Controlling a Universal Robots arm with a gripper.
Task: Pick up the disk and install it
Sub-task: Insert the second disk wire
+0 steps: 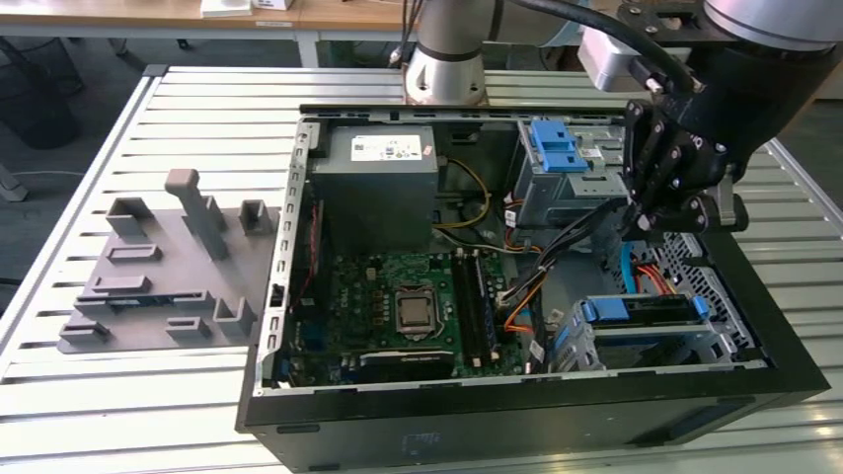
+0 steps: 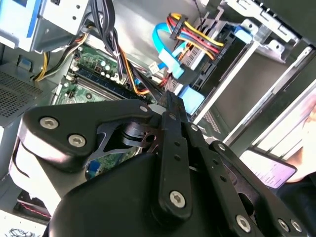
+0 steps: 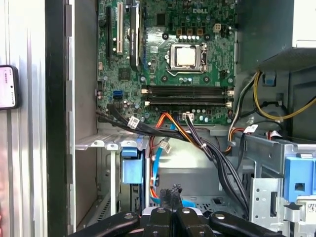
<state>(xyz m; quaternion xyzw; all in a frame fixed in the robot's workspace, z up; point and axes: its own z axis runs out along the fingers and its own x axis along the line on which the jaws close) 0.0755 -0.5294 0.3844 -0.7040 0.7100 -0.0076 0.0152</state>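
End effector (image 1: 665, 212) inside open case, disk (image 1: 642, 311) seated just beside

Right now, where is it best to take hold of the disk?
Probably by the blue bracket on the disk, coming from above through the case's open side: the grey cage covers its flat faces and cables crowd one end.

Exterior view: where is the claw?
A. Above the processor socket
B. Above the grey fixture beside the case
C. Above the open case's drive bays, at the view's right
C: the claw hangs above the open case next to the blue-latched drive bay, at the view's right.
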